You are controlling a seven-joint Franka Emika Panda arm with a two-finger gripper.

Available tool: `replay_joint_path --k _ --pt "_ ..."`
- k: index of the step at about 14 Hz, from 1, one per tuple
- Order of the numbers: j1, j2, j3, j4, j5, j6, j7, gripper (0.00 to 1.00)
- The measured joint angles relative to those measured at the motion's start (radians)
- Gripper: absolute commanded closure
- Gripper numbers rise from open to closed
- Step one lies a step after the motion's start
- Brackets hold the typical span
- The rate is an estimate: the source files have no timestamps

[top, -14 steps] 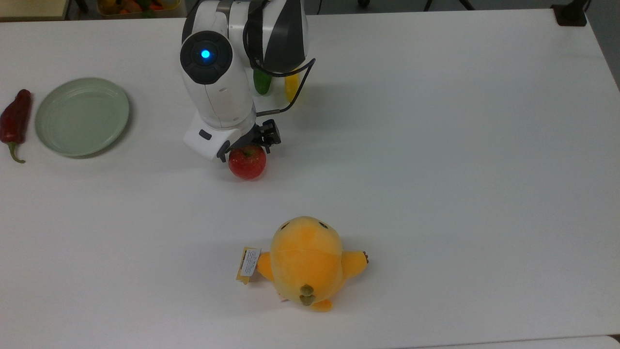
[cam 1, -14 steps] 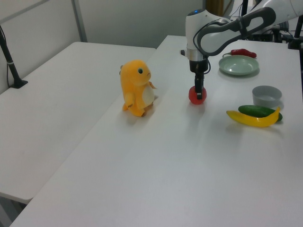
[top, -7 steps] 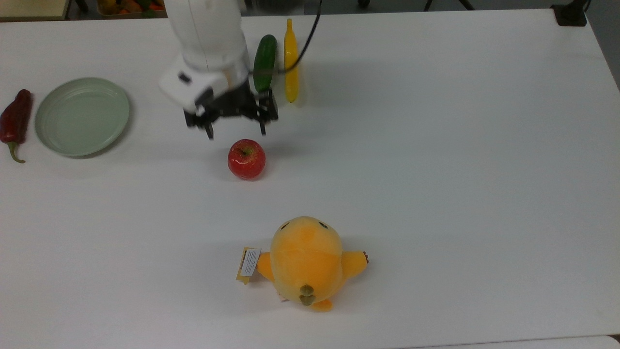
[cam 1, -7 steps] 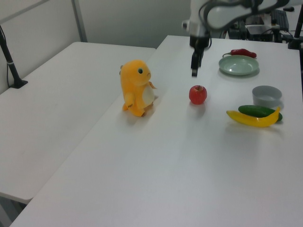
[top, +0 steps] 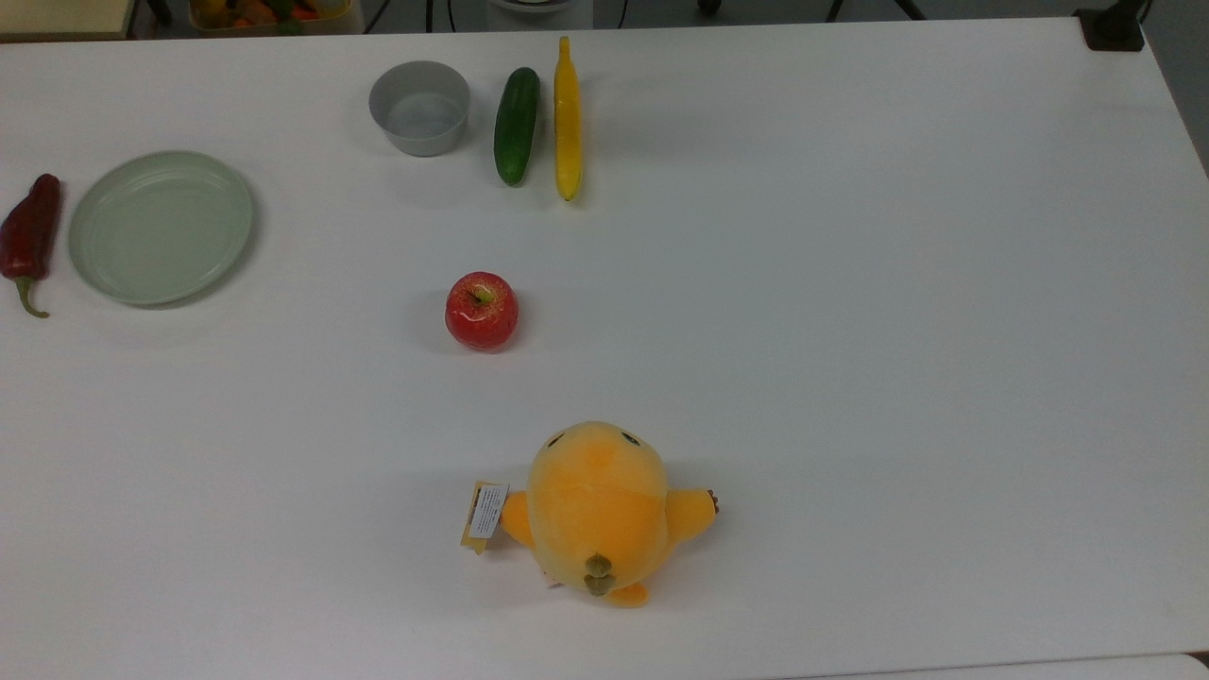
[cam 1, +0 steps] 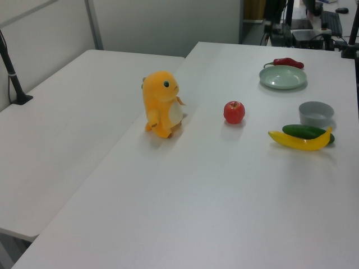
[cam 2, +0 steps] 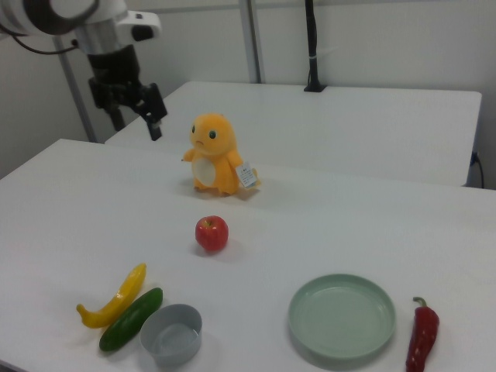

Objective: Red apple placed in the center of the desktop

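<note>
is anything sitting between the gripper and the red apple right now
Nothing visible does. In the right view the gripper hangs raised, open, toward the right view's upper left, apart from the red apple on the desktop. The orange plush toy stands beside that path.

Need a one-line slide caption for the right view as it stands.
Red apple resting alone on the white desktop before the orange plush toy, gripper raised well clear.

The robot arm (cam 2: 74,15) is white and round, with a dark ring on it. Its gripper (cam 2: 136,105) is black (two short black fingers (cam 2: 155,124)).
</note>
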Motion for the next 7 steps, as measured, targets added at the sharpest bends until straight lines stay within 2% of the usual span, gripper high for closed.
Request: replay_joint_path --k 4,7 --pt "0.041 -0.07 0.0 -0.11 0.0 -0.008 0.002 0.0" --pt "0.046 -0.068 -0.001 -0.149 0.0 0.098 -0.084 0.0"
